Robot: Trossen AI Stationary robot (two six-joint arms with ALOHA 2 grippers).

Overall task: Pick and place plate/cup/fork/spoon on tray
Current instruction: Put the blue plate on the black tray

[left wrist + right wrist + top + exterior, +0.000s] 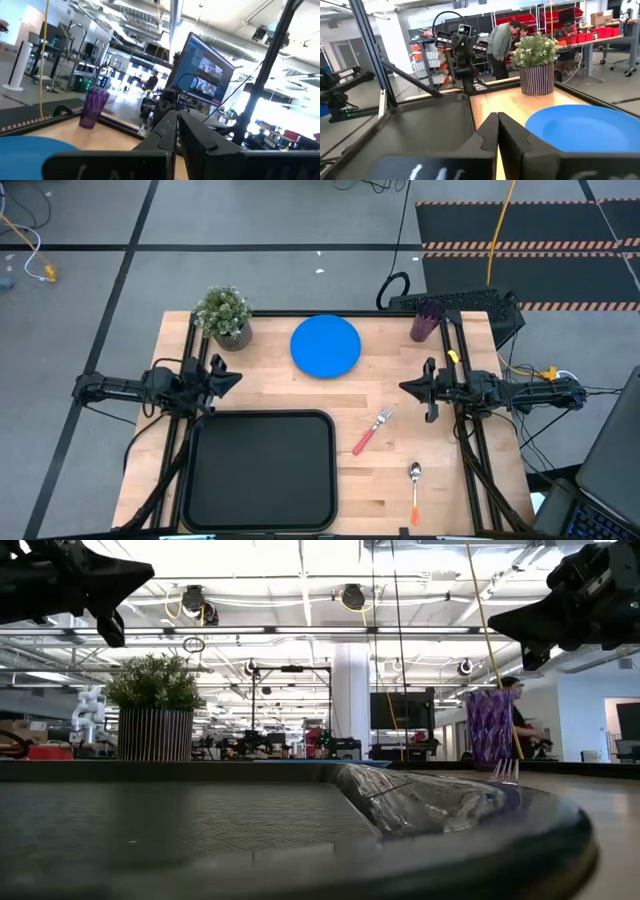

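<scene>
The blue plate [325, 345] lies flat at the far middle of the table. The purple cup [427, 323] stands upright at the far right, and the red-pink-handled fork [372, 430] and the orange-handled spoon [415, 490] lie on the wood right of the black tray [262, 470]. The tray rests at the near left. My left gripper [232, 378] hovers shut above the tray's far left corner. My right gripper [408, 387] hovers shut between cup and fork. In the wrist views both pairs of fingers [177, 114] [497, 116] are together and hold nothing.
A potted green plant [224, 315] stands at the far left corner, left of the plate. Black frame rails run along both table sides [470, 450]. Bare wood lies between plate, tray and fork. People stand at benches [502, 40] beyond the table.
</scene>
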